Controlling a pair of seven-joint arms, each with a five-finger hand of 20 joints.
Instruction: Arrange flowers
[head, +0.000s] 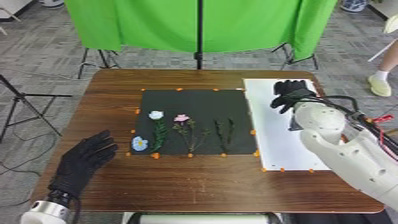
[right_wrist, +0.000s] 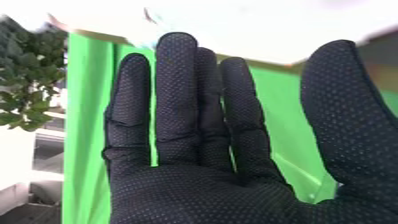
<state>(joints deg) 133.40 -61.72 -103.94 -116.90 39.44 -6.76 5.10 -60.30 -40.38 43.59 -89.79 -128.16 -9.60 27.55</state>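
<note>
- Right hand (head: 291, 94), over the far part of the white sheet (head: 282, 152): its fingers were straight and slightly apart, its thumb spread wide, pinching nothing.
- Left hand (head: 82, 159), at the left of the bench (head: 191, 182): its fingers lay extended, well apart from the flowers.
- Flowers, on the black mat (head: 191, 95): we found the blue flower (head: 139, 144) nearest the left edge, then the white flower (head: 156, 115), the pink flower (head: 181, 118) and two thin green stems (head: 226, 136).
- Step in hand, as we judged it: selecting a first stem for the arrangement.
- Method: we needed to lower the hand beside one stem, close thumb and fingertips low on it, and lift without brushing its neighbour.
- Caution: a grip on the petals risked crushing the bloom; the thin stems probably would have rolled.
</note>
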